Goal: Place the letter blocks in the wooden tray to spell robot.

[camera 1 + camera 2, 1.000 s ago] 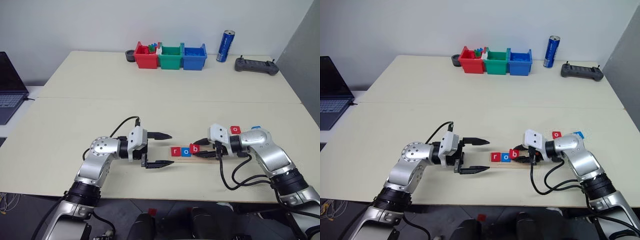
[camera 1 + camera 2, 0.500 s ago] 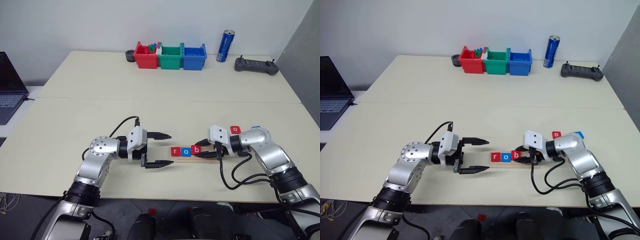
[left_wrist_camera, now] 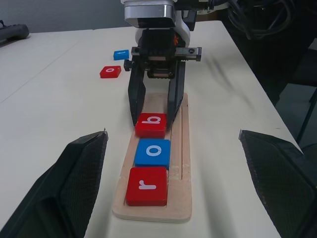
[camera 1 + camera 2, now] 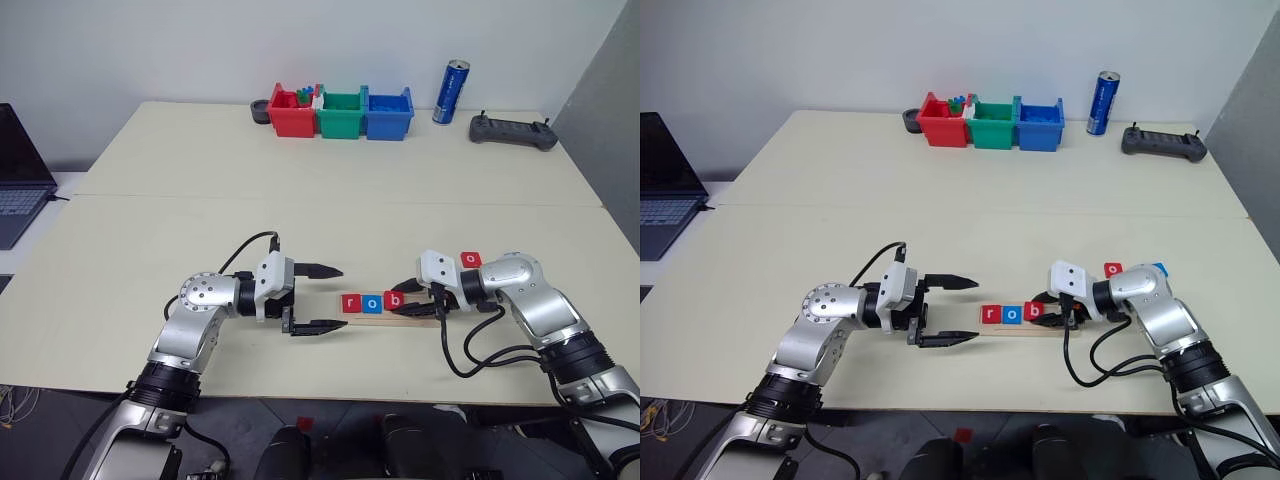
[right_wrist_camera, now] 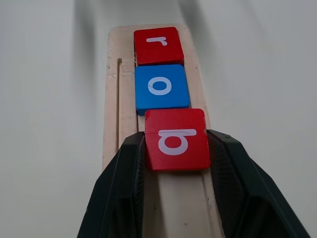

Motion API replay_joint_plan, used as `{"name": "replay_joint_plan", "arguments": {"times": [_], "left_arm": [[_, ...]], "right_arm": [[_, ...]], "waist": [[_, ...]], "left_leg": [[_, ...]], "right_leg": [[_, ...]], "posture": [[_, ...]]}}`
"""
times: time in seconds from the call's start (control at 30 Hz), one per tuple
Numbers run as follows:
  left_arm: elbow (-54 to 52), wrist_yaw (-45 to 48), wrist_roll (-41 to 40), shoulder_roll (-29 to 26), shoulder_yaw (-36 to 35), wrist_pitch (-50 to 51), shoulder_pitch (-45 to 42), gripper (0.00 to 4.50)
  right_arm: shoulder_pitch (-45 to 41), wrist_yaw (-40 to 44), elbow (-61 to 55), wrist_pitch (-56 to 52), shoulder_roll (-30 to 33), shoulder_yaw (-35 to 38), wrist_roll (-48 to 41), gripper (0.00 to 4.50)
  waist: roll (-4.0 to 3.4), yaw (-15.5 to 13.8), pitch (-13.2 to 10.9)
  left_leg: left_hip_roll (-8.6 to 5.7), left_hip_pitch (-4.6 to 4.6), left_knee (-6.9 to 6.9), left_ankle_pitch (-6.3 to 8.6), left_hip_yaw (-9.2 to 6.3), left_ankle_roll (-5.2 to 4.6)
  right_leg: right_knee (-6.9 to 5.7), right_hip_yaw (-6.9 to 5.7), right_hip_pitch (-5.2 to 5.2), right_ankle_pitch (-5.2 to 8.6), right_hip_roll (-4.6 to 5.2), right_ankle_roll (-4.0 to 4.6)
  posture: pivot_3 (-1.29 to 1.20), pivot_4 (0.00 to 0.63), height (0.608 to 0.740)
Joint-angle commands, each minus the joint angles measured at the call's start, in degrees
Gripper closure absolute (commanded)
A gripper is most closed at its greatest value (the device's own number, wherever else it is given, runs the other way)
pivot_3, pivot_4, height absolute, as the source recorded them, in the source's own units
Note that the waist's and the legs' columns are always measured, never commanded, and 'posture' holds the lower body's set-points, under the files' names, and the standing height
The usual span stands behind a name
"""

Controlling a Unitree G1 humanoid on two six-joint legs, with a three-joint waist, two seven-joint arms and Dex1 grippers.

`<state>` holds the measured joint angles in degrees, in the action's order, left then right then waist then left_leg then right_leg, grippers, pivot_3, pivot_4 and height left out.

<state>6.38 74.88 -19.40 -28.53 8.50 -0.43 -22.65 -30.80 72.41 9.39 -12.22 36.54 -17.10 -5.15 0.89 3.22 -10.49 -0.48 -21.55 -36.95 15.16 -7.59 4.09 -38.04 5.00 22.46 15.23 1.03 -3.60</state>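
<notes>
Shifted slightly along the wooden tray (image 3: 184, 163), red "b" block (image 3: 151, 125) now sits against blue "o" block (image 3: 153, 152).
Right gripper (image 3: 154, 116) clamps "b"; left gripper (image 4: 325, 298) hangs spread, empty. Risk: uneven release skews "b".

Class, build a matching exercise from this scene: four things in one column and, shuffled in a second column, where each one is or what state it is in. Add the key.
Column 1
1. red b block
2. blue o block
3. left gripper
4. drink can

Column 2
A. open, holding nothing
B. standing at the table's far edge
C. between the right gripper's fingers
D. in the wooden tray, between r and b

Pairs: 1-C, 2-D, 3-A, 4-B
</notes>
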Motion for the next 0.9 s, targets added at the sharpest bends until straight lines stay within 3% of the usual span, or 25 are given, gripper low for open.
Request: {"name": "replay_joint_plan", "arguments": {"times": [0.03, 0.23, 0.57, 0.9], "left_arm": [[-0.61, 0.21, -0.72, -0.16, -0.77, -0.82, -0.78, 0.0], [-0.43, 0.0, -0.55, 0.15, -0.6, -1.18, -0.95, 0.0], [-0.38, 0.49, -0.51, 0.65, -0.11, -1.64, -0.87, 0.0], [-0.14, 0.63, -0.38, 1.03, -0.11, -1.72, -1.43, 0.0]], "right_arm": [[-1.19, 1.37, -1.3, -1.01, 1.08, 0.32, -0.39, 2.12], [-1.55, 1.95, -2.41, -2.88, 1.06, 1.01, -1.33, 0.04], [-1.95, -1.88, -2.14, -3.0, -0.18, 4.0, -2.28, 0.04], [-2.83, -2.7, -0.53, -0.5, -1.52, 3.73, -1.75, 3.39]], "waist": [[0.0, 0.0, 0.0], [0.0, 0.0, 0.0], [0.0, 0.0, 0.0], [0.0, 0.02, 0.0]], "left_leg": [[0.0, 0.0, 0.0, 0.0, 0.0, 0.0], [0.0, 0.0, 0.0, 0.0, 0.0, 0.0], [0.0, -0.01, 0.0, 0.0, -0.01, 0.0], [0.0, -0.02, 0.0, 0.0, -0.01, 0.0]], "right_leg": [[0.0, 0.0, 0.0, 0.0, 0.0, 0.0], [0.0, 0.0, 0.0, 0.0, 0.0, 0.0], [0.01, -0.01, 0.0, 0.0, 0.0, 0.0], [0.01, -0.01, 0.01, 0.0, 0.0, 0.0]], "posture": [[0.0, 0.15, 0.74], [0.0, 0.15, 0.74], [0.0, 0.15, 0.74], [0.0, 0.15, 0.74]]}}
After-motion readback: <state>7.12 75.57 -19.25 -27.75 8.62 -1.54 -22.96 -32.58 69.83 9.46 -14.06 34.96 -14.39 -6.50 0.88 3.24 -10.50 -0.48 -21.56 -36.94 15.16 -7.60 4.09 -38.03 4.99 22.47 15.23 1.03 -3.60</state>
